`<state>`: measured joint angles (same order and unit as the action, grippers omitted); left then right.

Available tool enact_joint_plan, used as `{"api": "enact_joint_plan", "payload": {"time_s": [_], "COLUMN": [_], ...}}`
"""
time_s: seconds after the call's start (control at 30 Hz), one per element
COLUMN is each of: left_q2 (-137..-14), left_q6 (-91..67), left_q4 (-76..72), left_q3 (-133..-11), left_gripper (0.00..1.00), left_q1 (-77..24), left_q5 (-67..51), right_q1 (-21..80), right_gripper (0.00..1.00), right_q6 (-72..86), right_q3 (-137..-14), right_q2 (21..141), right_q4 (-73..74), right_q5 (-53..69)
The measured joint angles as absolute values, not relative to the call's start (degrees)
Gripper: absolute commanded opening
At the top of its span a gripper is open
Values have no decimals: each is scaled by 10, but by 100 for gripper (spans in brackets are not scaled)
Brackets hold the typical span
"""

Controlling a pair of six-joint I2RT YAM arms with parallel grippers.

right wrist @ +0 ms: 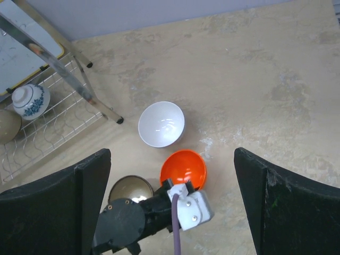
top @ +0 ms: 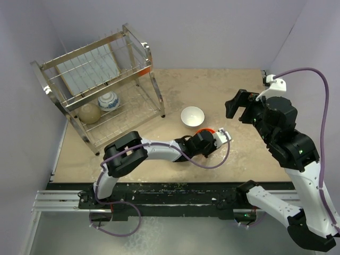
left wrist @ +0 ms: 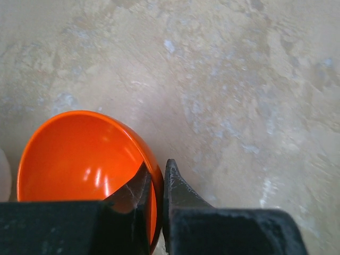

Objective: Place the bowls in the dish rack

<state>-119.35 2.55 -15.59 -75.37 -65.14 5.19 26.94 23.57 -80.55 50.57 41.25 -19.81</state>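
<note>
left wrist: left gripper [left wrist: 155, 175] narrow, pinching rim of glossy orange-red round bowl [left wrist: 79, 154].
right gripper [top: 240, 110]: spread wide, empty, raised off the beige table [top: 239, 159].
shiny metal wire dish rack [top: 130, 111]: well left of left gripper.

Two robot arms of white shell and black joint housings, the left arm [top: 159, 150] and the right arm [top: 311, 186], each trailing a thin purple cable [right wrist: 175, 234]. Matte black two-finger claws tip both: left claw [left wrist: 156, 183], right claw [top: 240, 110].
</note>
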Motion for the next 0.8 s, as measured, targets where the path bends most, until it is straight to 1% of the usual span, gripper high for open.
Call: {"api": "enact_joint_plan", "payload": {"time_s": [0.2,0.33,0.47,0.57,0.67,0.8], "left_q2": [-1125,-1035,-943,-874,-817,-787], "left_q6": [-17,-61,-106,-150,-205,-258], "left_q4": [-140,-154,-171,-209,-254,-279], "left_q3": [-702,-641,-605,-562,-504,-452], "left_gripper": [0,0,0,0,0,0], "left_q1": [-681,-684,-672,-647,-591,-519], "left_q5": [28,8,2,-13,-34,-39], "right_q1": [269,269,269,269,269,269], "right_gripper": [99,99,99,98,98,99], "right_q6": [236,236,236,236,236,236], "right_q3": [-806,-807,-807,-806,-801,-791], "right_q2": [502,502,501,498,494,490], "right_q4": [413,415,420,420,418,417], "right_q5": [-206,-212,-211,-209,-197,-175]}}
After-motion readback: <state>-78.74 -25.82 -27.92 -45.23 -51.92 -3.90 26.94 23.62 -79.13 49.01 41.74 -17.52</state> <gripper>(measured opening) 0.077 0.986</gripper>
